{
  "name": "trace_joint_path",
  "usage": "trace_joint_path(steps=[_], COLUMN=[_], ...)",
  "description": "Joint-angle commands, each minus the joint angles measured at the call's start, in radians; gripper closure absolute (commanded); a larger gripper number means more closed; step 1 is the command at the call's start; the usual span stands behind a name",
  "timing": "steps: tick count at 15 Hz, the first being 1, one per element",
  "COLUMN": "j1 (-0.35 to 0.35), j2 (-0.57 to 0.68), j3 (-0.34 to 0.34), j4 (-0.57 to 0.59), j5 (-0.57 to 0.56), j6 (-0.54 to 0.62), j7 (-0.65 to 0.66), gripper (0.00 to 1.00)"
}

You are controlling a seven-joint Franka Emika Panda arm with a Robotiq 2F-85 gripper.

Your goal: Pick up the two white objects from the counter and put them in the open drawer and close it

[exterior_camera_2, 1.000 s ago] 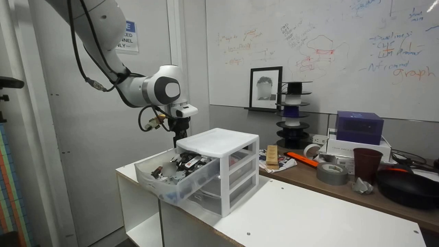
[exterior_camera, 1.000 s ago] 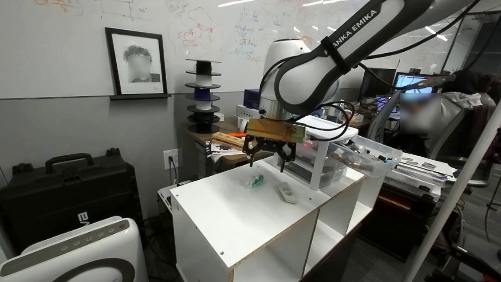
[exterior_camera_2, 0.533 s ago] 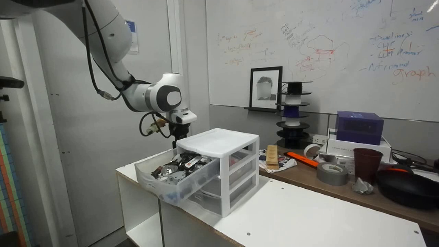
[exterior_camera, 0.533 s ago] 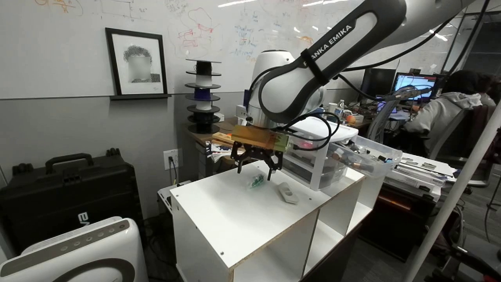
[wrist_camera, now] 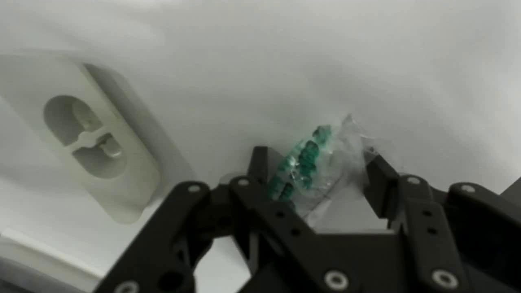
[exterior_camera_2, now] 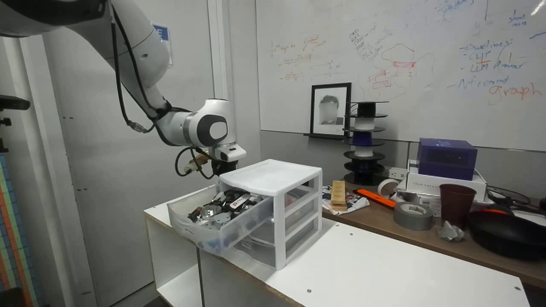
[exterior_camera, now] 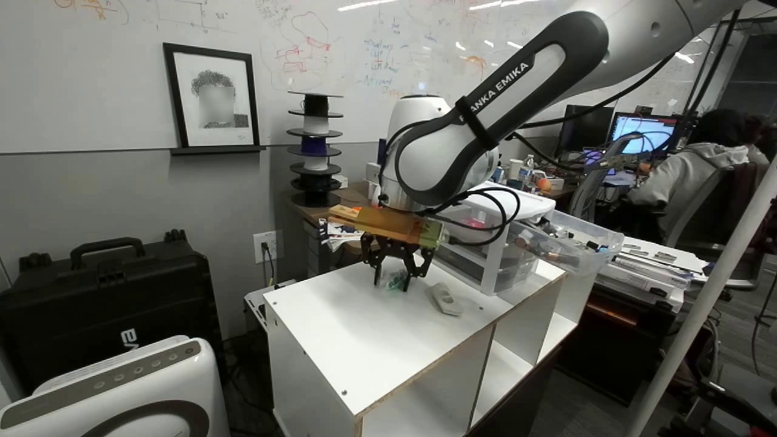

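In an exterior view, a black gripper (exterior_camera: 391, 286) reaches down to a white counter (exterior_camera: 340, 346), astride a small clear bag (exterior_camera: 397, 281) with green showing inside. A pale grey piece (exterior_camera: 454, 308) lies on the same top, near the gripper but apart from it. Close by stands a white drawer unit (exterior_camera: 496, 258), its top drawer (exterior_camera: 586, 260) pulled out and loaded with small mixed goods; something pink shows within the unit's upper part. Open shelf compartments (exterior_camera: 446, 364) run beneath the counter top.

In an exterior view, the translucent drawer is heaped with dark and silvery items (exterior_camera_2: 232, 204), most too jumbled to name. Lower drawers (exterior_camera_2: 260, 251) sit inside the frame, their contents blurred by the plastic. The gripper's lower end is hidden behind the unit. On a wooden desk (exterior_camera_2: 375, 218), a dark red cup (exterior_camera_2: 457, 209) stands near a roll of grey tape (exterior_camera_2: 413, 219), and a purple box (exterior_camera_2: 445, 160) rests on a white box (exterior_camera_2: 445, 187).

In the wrist view, the gripper's two fingers (wrist_camera: 257, 165) stand partly apart with the bag between them; whether they clamp it cannot be told. Through the crinkled plastic, green ridged pieces (wrist_camera: 308, 158) are visible. The pale grey piece, tapered at its near end, carries an oval hollow (wrist_camera: 65, 122) split in two by a slim crosspiece.
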Motion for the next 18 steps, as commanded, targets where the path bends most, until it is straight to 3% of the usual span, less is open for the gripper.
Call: trace_joint_path(steps=[1,5,12,18], j1=[0.031,0.043,0.106,0.095], j2=[-0.022,-0.078,-0.328,-0.638], j3=[-0.029,-0.032,-0.044,0.039], j4=[-0.004,-0.060,-0.256,-0.442], j5=[0.012,-0.002,-0.133,-0.185], j6=[-0.012,-0.067,-0.192,-0.273], j7=[-0.006,-0.012,0.002,-0.014], gripper=[0.72,0.98,0.98,0.98])
